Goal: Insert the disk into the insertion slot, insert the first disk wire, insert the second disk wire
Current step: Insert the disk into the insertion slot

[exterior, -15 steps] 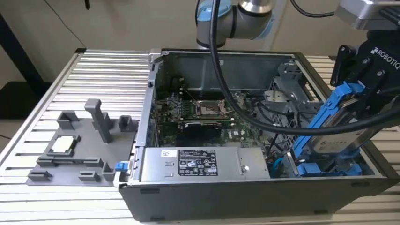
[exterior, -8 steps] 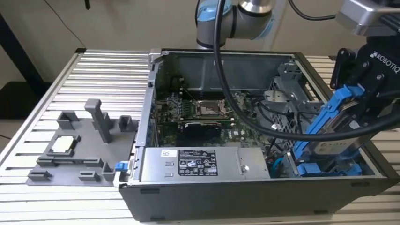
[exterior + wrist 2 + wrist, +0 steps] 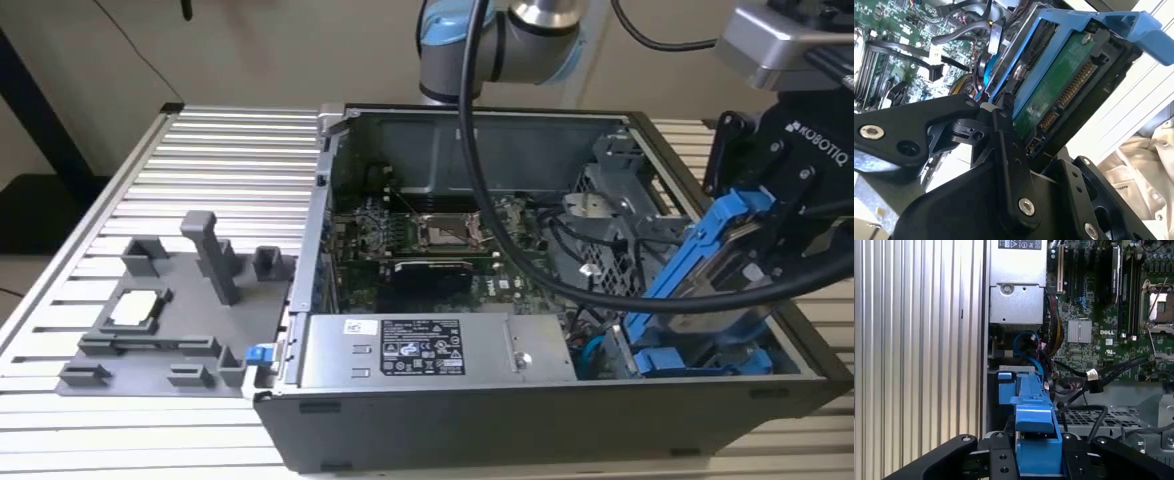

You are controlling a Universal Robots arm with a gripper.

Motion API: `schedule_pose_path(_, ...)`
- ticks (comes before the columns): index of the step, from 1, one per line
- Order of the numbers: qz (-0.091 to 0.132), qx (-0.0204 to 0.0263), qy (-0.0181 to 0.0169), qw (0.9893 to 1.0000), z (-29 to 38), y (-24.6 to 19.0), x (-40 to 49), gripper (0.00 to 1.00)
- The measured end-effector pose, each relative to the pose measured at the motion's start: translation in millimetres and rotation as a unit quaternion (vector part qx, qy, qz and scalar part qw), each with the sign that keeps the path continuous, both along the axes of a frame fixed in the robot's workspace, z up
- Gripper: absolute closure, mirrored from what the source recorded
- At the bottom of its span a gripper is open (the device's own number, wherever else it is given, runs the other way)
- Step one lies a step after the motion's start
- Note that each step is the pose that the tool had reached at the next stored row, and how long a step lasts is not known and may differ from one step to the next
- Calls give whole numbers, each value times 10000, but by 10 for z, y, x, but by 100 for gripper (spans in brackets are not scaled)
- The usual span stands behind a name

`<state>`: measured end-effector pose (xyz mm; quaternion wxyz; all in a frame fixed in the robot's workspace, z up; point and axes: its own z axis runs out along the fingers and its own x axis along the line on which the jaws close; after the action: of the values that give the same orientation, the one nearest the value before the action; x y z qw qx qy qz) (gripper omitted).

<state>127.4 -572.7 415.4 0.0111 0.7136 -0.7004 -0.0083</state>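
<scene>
Soft, even light falls from above in the exterior view: the table (image 3: 200,140) slats look pale with a mild sheen, while the inside of the computer case (image 3: 467,150) lies dimmer, darkest low down. In the first wrist view the slats glare in bright streaks. In the second wrist view the table burns out to white beside the disk (image 3: 1054,90) — and my gripper (image 3: 1034,150) reads as shadowed black masses, screws glinting.

A robotics lab; an opened computer case (image 3: 400,420) sits on a slotted aluminium table (image 3: 227,170).
</scene>
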Motion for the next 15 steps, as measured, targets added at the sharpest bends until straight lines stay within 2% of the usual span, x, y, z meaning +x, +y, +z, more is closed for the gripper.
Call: schedule_pose_path(15,0,8,1,10000,-155,1,26,67)
